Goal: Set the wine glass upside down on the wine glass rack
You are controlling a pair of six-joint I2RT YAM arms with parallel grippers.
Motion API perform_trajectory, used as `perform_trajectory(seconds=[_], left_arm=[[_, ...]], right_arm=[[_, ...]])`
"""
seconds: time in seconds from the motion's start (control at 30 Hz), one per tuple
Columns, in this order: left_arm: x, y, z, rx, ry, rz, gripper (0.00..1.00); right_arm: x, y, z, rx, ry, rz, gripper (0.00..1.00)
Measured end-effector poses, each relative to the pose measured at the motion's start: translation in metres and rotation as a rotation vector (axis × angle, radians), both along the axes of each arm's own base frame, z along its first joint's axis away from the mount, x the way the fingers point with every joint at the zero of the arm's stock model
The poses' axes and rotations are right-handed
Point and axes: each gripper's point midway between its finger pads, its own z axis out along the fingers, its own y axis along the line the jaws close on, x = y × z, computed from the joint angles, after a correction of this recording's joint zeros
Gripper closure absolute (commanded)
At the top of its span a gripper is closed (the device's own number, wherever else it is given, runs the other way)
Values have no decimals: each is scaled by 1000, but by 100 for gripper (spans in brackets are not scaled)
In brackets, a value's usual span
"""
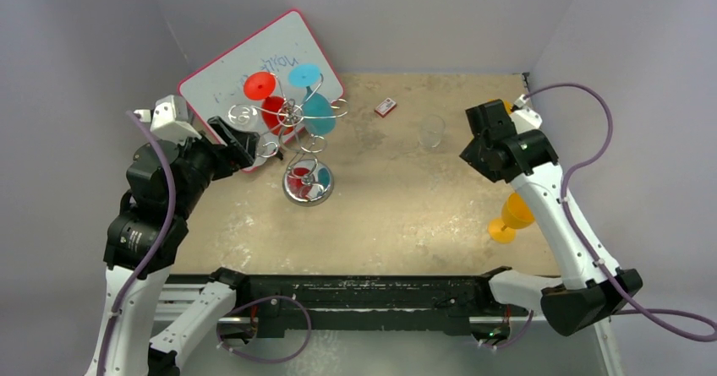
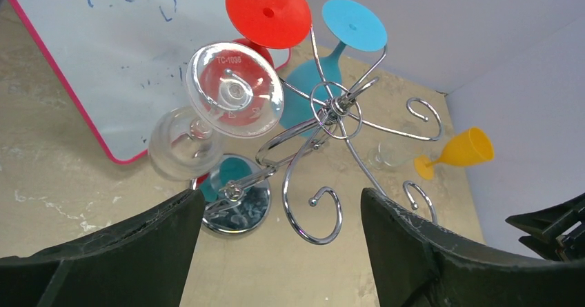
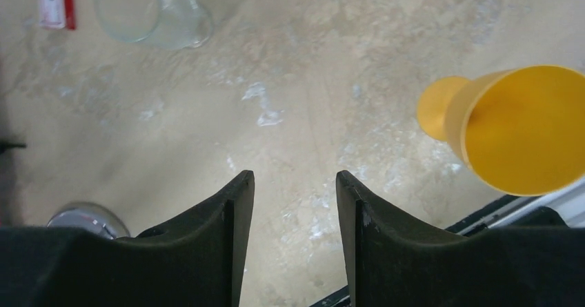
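The silver wire wine glass rack [image 1: 309, 152] [image 2: 331, 107] stands left of the table's middle on its round shiny base [image 2: 238, 207]. A clear wine glass [image 2: 234, 90] hangs upside down from one scroll arm, foot up and bowl [image 2: 183, 148] below. A red glass [image 1: 262, 89] and a blue glass [image 1: 309, 97] hang there too. My left gripper [image 1: 241, 144] [image 2: 276, 200] is open just left of the rack, with only a free scroll arm between its fingers. My right gripper [image 1: 486, 135] [image 3: 295, 176] is open over bare table and holds nothing.
A yellow wine glass [image 1: 511, 217] [image 3: 524, 127] stands upright at the right edge. A clear tumbler [image 1: 431, 131] [image 3: 148, 10] and a small red box [image 1: 385, 107] sit at the back. The pink-framed whiteboard [image 1: 245, 63] leans behind the rack.
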Motion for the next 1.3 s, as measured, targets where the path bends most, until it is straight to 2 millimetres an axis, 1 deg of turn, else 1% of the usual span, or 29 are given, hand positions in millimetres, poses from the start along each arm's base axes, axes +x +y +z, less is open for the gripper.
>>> perform_trajectory(seconds=[0.07, 0.17, 0.3, 0.43, 0.57, 0.73, 1.1, 1.2, 1.27, 1.3], left_arm=[[-2, -1, 0, -6, 0, -8, 17], [-6, -1, 3, -16, -11, -13, 17], [-7, 0, 5, -19, -19, -8, 16], [-6, 4, 4, -26, -14, 22, 16], [-5, 5, -1, -21, -5, 31, 16], [-5, 4, -4, -16, 3, 22, 16], [-5, 3, -7, 1, 16, 13, 17], [-5, 4, -8, 3, 19, 17, 17], [-5, 4, -8, 3, 19, 18, 18], [-5, 4, -8, 3, 19, 18, 18]], right_arm=[[-5, -17, -7, -15, 25, -56, 50], [-10, -40, -12, -32, 40, -131, 49], [-19, -71, -20, -54, 61, -230, 53], [-27, -88, -29, -71, 83, -286, 54], [-31, -103, -37, -88, 97, -329, 58], [-31, -113, -50, -95, 114, -355, 60], [-34, -112, -79, -78, 155, -354, 67], [-33, -112, -81, -77, 152, -355, 73], [-32, -112, -81, -75, 148, -355, 81], [-31, -111, -81, -73, 146, -354, 88]])
